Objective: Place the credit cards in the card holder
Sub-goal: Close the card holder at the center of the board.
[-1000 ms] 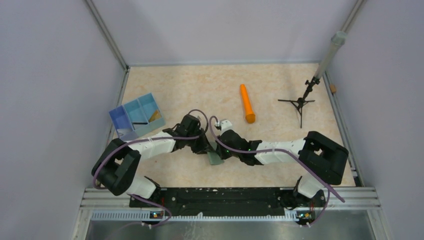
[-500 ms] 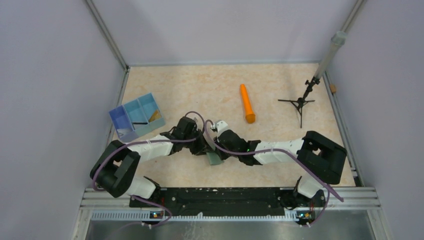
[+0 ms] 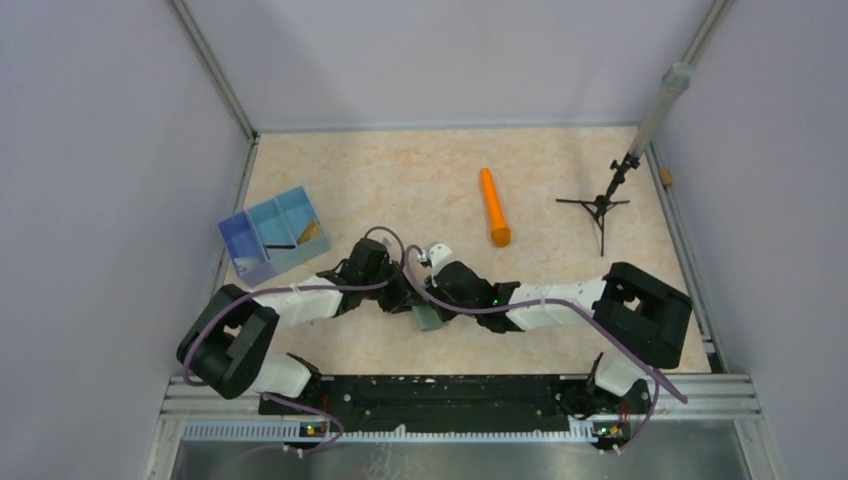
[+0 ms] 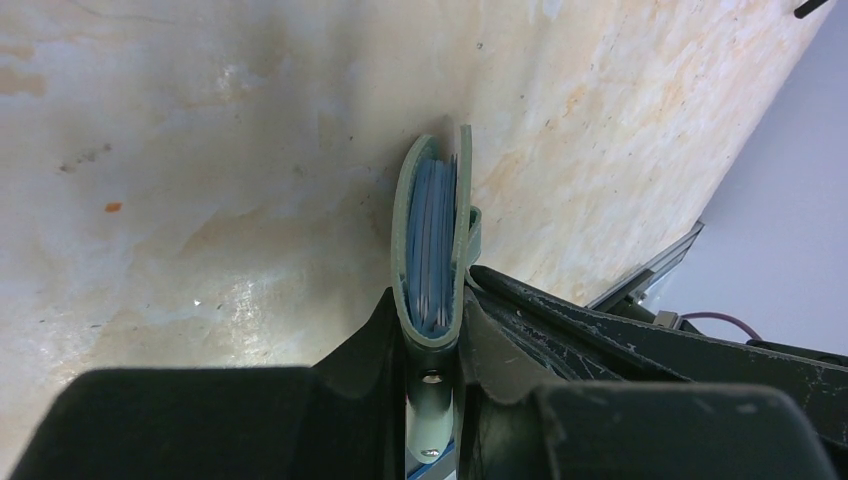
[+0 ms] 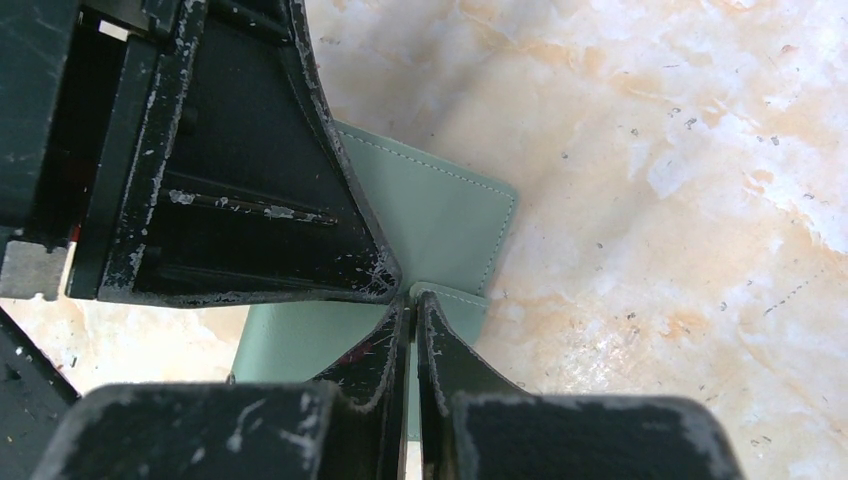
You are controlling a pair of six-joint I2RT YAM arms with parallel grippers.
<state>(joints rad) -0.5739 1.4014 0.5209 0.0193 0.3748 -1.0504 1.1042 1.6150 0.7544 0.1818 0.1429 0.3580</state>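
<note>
Both arms have edged leftward over the past second, while the card holder [image 4: 432,240] barely shifts from the front centre of the counter [image 3: 380,180]. The left hand [image 4: 432,320] is clamped on its folded spine, and the right hand [image 5: 412,300] pinches its strap tab. It is probably still being opened, with no card going in. Counted: one card holder, one credit card [image 3: 312,230] visible in one blue tray [image 3: 240,240], one orange cylinder [image 3: 493,207].
</note>
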